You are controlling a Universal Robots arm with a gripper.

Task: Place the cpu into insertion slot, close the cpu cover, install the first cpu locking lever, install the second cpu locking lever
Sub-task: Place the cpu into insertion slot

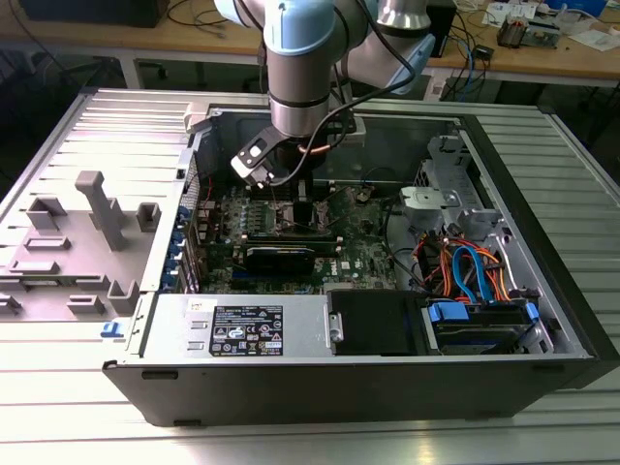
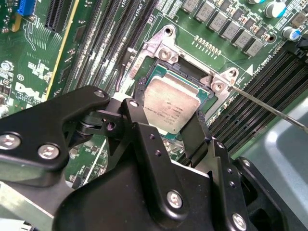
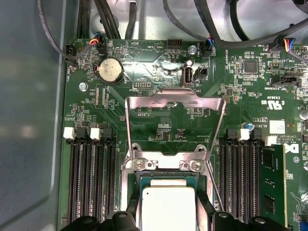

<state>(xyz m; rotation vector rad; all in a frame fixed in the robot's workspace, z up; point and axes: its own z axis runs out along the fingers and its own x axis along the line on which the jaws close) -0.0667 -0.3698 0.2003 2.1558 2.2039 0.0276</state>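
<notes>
Two jaws gripped the cpu point(image 2: 171, 106) by opposite edges, holding it at the insertion slot point(image 2: 185, 72), while the cpu cover point(image 3: 174, 98) stood raised open.

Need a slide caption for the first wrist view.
Gripper and cpu at the insertion slot, cpu cover open.

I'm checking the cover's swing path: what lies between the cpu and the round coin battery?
In the first wrist view, the cpu cover, swung open, stands between the cpu and the coin battery.
</notes>
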